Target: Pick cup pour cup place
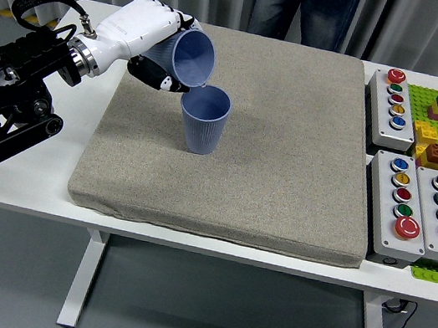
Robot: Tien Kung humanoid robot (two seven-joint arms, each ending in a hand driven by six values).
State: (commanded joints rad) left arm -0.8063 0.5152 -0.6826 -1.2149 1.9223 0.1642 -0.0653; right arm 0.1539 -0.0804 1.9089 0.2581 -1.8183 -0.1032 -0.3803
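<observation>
Head view, only one you've got: your left hand (pixel 151 42) has its fingers wrapped round the held cup (pixel 185 58), w/ the thumb tucked under its lower side. That cup is tipped well over, mouth facing right and down, lip just above the rim of the 2nd cup (pixel 203 119), which stands upright on the grey mat (pixel 283 184), left of centre. Right arm isn't in frame. A person (pixel 301 9) stands at the far edge, hands not showing.

You're mid-pour, I'd say. To do it well:
- Keep the lip over the 2nd cup's mouth. It sits at the back-left of the rim now, so nudge a bit fwd/right if you tilt more, or whatever's inside could run down the outside onto the mat.
- Roll at the wrist only, slow. Don't drop the hand; the lip looks close to touching, and a knock may tip the light standing cup.
- Can't tell if anything's inside either cup, so hold the tilt a beat before righting.
- Then level out, lift clear, and set down on open mat, away from the button boxes (pixel 406 163).
</observation>
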